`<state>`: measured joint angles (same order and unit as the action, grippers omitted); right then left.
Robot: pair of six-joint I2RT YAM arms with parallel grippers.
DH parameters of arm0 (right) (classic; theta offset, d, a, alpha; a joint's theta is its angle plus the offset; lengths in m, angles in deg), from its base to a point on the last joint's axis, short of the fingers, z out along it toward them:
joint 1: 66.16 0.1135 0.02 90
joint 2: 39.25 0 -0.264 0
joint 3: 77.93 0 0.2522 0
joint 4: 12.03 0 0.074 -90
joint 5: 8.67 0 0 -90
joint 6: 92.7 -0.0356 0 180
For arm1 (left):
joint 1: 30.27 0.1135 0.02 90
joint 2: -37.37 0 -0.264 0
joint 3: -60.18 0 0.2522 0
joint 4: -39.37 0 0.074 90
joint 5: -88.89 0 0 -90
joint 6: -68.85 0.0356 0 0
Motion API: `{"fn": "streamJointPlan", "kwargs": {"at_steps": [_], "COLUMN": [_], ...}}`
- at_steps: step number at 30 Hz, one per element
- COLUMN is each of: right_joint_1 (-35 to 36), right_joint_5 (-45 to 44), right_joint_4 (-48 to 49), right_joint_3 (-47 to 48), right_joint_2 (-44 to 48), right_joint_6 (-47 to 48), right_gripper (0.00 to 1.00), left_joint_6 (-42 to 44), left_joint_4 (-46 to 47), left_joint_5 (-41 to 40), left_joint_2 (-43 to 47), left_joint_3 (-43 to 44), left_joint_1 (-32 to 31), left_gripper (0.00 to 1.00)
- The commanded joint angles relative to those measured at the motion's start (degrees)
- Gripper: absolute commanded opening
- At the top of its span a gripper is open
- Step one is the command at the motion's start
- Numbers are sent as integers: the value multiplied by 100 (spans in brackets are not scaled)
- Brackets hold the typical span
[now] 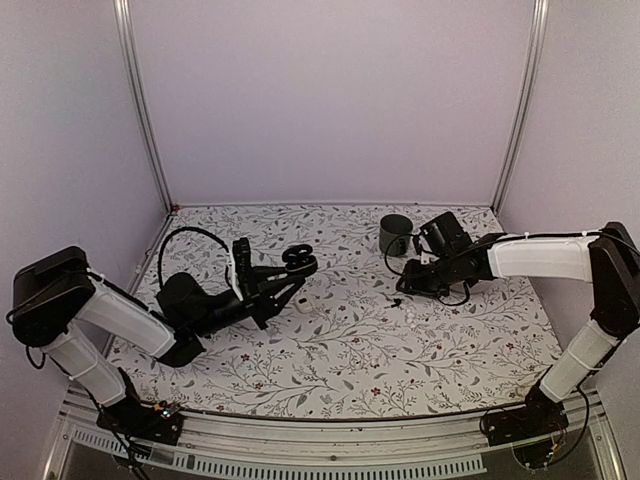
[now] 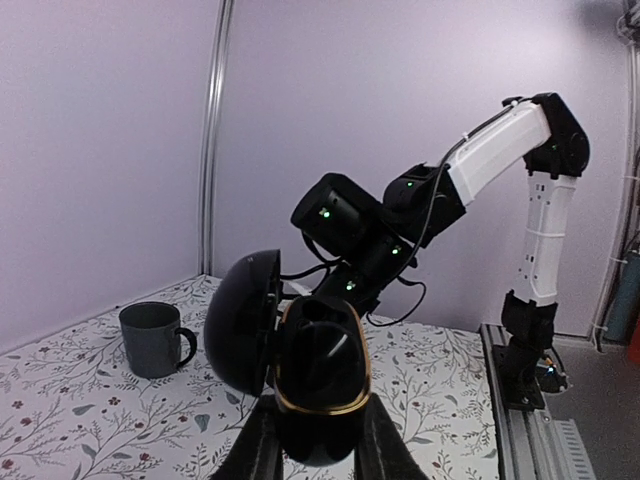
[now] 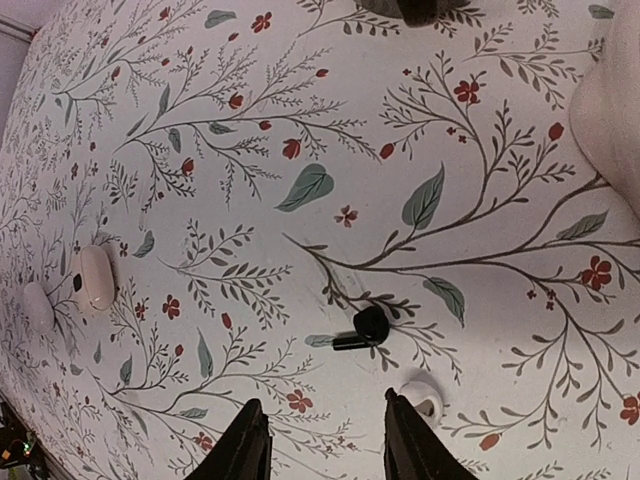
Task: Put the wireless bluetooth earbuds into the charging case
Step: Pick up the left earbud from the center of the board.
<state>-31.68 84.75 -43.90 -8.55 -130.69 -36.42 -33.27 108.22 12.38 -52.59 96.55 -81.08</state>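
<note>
From above, a grey mug [image 1: 395, 233] stands by the surface's [image 1: 350, 370] far edge, just beside the right pincer [image 1: 408, 282]; a white pod [image 1: 305, 305] lies mid-surface.

Left wrist: the left pincer [image 2: 315, 445] is clamped on the black, gold-rimmed charging case [image 2: 320, 375], lid open, aloft.

Right wrist: the right pincer [image 3: 325, 440] gapes empty above a black earbud [image 3: 362, 328] and small white piece [image 3: 425, 395] lying right of centre.

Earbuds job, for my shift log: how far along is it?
Done: the left tool holds the black charging case raised, lid open. In hand: the right tool hovers open near the black earbud lying on the table. Left: grasping it and seating it in the case.
</note>
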Motion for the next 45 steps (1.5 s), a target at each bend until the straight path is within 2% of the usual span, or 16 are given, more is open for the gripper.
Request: {"fn": "streamJointPlan", "kwargs": {"at_steps": [1, 5, 9, 12, 20, 45], "right_joint_1": [-63, -142, -161, -161, -74, 59], "right_joint_5": [119, -35, -125, -299, -316, -544], "right_joint_4": [583, 531, 472, 294, 315, 249], "right_joint_3": [210, 355, 433, 542, 443, 435], "right_joint_2": [-356, -676, -900, -1071, -1147, -1504], "right_joint_6": [666, 839, 940, 963, 1235, 1192], "right_gripper": [42, 42, 42, 35, 31, 30], "left_joint_6": [-290, -405, -335, -278, -280, -481], "left_joint_4": [289, 233, -26, -134, -228, -282], "left_joint_5": [1282, 1685, 1751, 1720, 1715, 1800], "left_joint_2": [177, 245, 369, 434, 404, 242], "left_joint_3": [-127, -119, -120, -152, -137, -12], "left_joint_1": [248, 370, 418, 422, 441, 493], "left_gripper": [0, 0, 0, 0, 0, 0]}}
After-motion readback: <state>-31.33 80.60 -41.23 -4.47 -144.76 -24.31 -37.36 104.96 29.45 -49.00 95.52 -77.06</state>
